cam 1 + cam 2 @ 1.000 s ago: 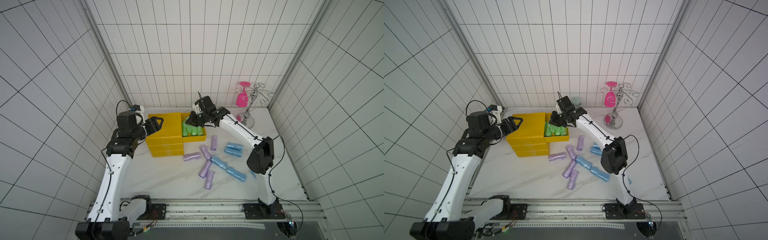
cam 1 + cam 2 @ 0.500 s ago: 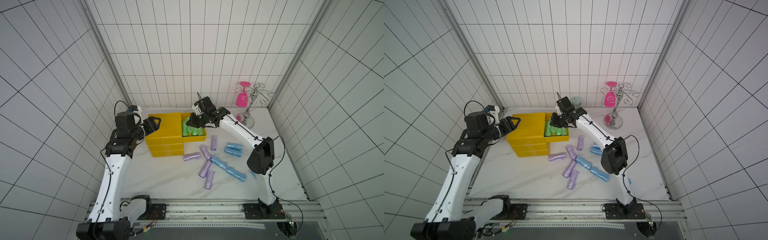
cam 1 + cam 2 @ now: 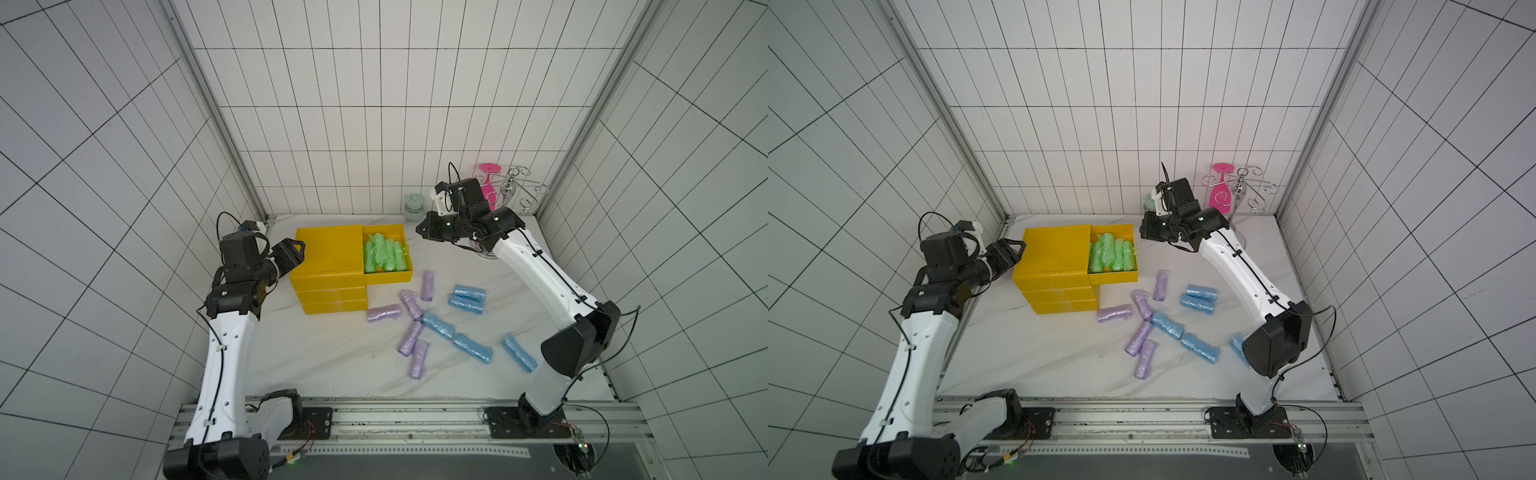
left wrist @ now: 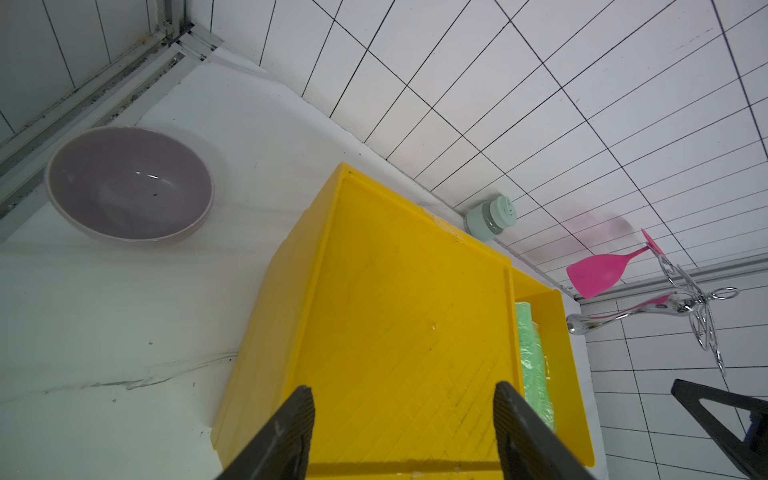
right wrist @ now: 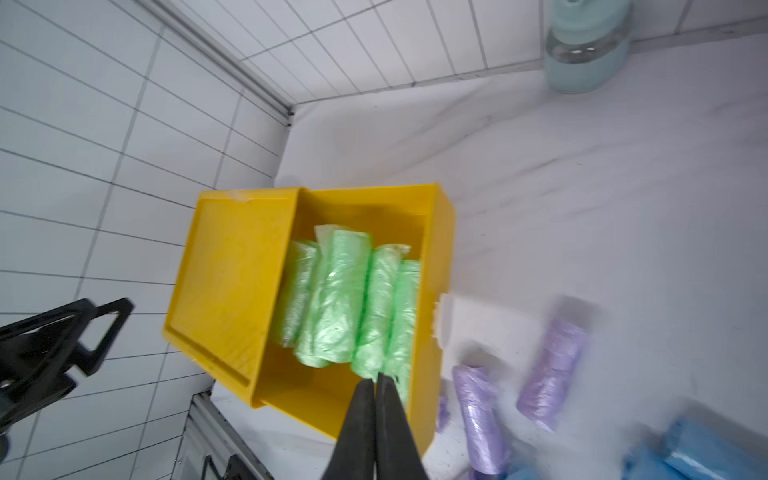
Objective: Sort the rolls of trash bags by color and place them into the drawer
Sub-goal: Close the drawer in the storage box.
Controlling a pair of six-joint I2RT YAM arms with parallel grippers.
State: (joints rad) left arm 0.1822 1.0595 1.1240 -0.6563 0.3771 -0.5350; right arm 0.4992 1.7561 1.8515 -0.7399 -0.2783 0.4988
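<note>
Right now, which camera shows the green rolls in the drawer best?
The right wrist view: the green rolls show large and close, lying side by side in the open drawer. Both top views show them small; the left wrist view catches only a sliver.

Green rolls (image 3: 384, 252) sit in the open drawer (image 3: 388, 277); lilac rolls (image 3: 409, 345) and blue rolls (image 3: 467, 293) litter the table (image 3: 332, 353).

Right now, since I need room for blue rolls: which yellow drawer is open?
The top drawer: pulled out, holding the green rolls; the two drawers beneath it sit pushed in.
</note>
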